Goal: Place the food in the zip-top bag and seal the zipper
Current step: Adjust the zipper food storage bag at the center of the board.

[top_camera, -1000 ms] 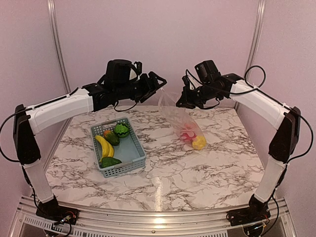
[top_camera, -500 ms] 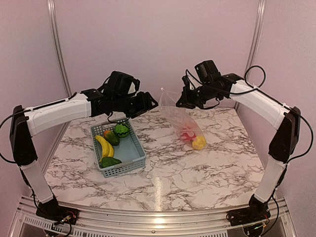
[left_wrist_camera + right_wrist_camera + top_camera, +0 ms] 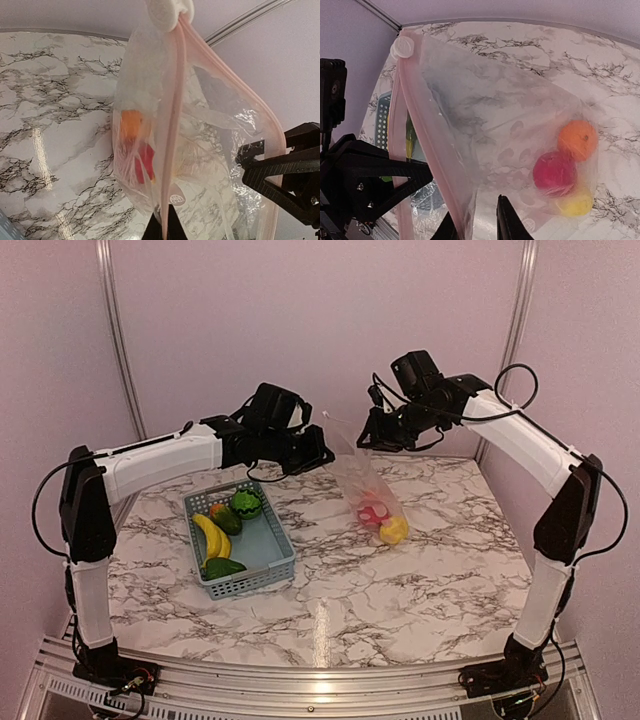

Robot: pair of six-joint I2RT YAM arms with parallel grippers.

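The clear zip-top bag (image 3: 362,480) hangs over the table between both grippers, its bottom on the marble. Inside lie an orange ball (image 3: 577,139), a red piece (image 3: 555,172) and a yellow piece (image 3: 577,204). My left gripper (image 3: 167,227) is shut on the pinkish zipper (image 3: 172,125) strip, with the white slider tab (image 3: 167,11) at the strip's far end. My right gripper (image 3: 477,225) has its fingers apart; the other rim of the bag's mouth runs between them, against the left finger. More food stays in the basket: bananas (image 3: 212,535) and green pieces (image 3: 246,503).
The grey-blue mesh basket (image 3: 270,580) sits left of centre on the marble table (image 3: 420,580). Walls and aluminium posts close in the back and sides. Both arms reach over the table's far half.
My left gripper came down to the bag's mouth and shut on the zipper strip. The right gripper's fingers have parted from shut. The bag's bottom shifted slightly left.
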